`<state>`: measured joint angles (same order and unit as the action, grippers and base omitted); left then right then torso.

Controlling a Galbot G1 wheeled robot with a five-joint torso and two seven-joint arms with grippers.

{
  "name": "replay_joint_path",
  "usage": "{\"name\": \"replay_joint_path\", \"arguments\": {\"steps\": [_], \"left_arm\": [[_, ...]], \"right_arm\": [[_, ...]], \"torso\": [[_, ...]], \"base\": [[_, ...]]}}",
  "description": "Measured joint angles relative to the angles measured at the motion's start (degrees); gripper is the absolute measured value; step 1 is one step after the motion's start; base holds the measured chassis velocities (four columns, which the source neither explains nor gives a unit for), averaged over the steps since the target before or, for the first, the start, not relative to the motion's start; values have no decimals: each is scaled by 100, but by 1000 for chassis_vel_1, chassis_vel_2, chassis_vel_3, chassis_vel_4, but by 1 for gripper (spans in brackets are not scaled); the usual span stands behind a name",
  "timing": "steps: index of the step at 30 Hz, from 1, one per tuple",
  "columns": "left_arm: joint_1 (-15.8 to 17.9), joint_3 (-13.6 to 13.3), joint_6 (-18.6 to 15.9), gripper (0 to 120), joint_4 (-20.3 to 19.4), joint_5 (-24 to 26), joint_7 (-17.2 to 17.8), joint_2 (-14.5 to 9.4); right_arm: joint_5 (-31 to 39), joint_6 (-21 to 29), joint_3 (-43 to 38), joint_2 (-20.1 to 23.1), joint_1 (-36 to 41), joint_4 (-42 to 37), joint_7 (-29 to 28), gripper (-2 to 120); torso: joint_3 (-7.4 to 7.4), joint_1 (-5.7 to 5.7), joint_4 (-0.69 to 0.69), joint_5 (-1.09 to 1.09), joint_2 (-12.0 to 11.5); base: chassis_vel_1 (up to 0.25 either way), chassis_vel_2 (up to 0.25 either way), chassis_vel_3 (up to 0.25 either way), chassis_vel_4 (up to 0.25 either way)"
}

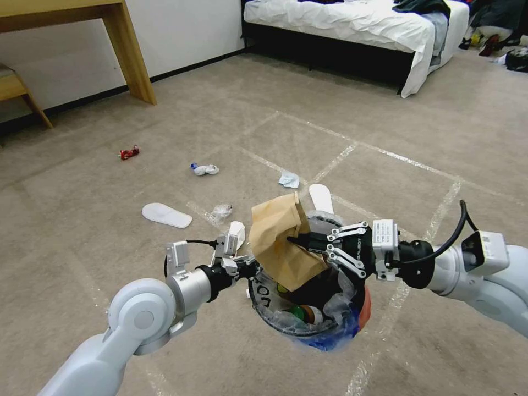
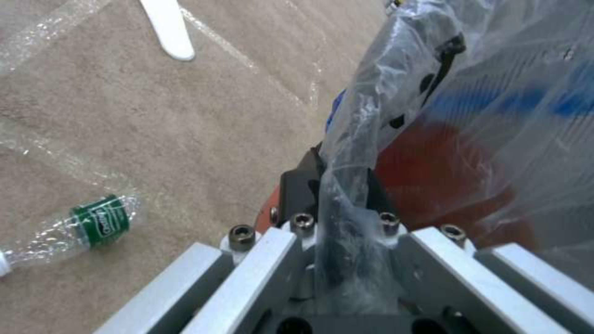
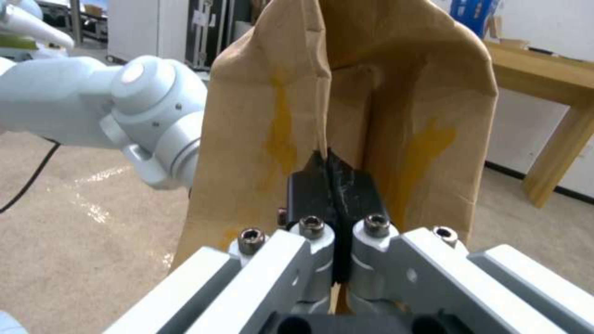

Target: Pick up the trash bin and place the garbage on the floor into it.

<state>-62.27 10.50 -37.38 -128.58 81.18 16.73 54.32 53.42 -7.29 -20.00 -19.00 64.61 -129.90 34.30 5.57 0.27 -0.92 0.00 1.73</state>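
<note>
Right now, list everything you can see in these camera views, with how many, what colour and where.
trash bin: one, red with clear-and-blue liner, held up by its rim, litter inside.
paper bag: one, tan, stained, over the bin.
slipper soles: two, white, on the carpet beyond the bin.
tissues: two, white and pale blue, on the carpet.
red wrapper: one, far left on the floor.
crumpled plastic: one, clear, beside the near sole.
bottle: one, clear with green label, on the floor.
table: one, wooden, far left.
bed: one, white sheets, far side.
left hand: shut on the bin's rim.
right hand: shut on the paper bag.
</note>
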Motion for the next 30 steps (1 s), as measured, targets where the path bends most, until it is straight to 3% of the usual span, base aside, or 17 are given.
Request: {"name": "replay_joint_path", "arguments": {"steps": [4, 6, 11, 13, 24, 27, 30], "left_arm": [[-30, 10, 1, 1, 25, -5, 6, 30], [-45, 71, 7, 1, 35, 21, 26, 61], [-60, 138, 10, 1, 74, 39, 28, 46], [-77, 192, 10, 1, 114, 38, 25, 27], [-270, 325, 10, 1, 161, -82, -74, 27], [-353, 421, 9, 1, 179, -114, -97, 34], [-379, 446, 7, 1, 178, -122, -103, 34]], "right_arm": [[-50, 0, 67, -80, 2, 60, 16, 0], [-78, -3, 93, -123, 1, 108, 25, 12], [-99, -11, 98, -143, 12, 139, 45, 23], [-99, -16, 72, -133, 40, 155, 89, 37], [-87, -46, -79, -82, 146, 198, 178, 74], [-59, -55, -122, -80, 174, 198, 182, 90], [-53, -60, -136, -78, 177, 196, 183, 95]], "torso": [[0, 0, 0, 0, 0], [0, 0, 1, 0, 0], [0, 0, 0, 0, 0], [0, 0, 1, 0, 0], [0, 0, 1, -1, 0], [0, 0, 1, 0, 0], [0, 0, 1, 0, 0]], "base": [[0, 0, 0, 0], [0, 0, 0, 0], [0, 0, 0, 0], [0, 0, 0, 0], [0, 0, 0, 0], [0, 0, 0, 0], [0, 0, 0, 0]]}}
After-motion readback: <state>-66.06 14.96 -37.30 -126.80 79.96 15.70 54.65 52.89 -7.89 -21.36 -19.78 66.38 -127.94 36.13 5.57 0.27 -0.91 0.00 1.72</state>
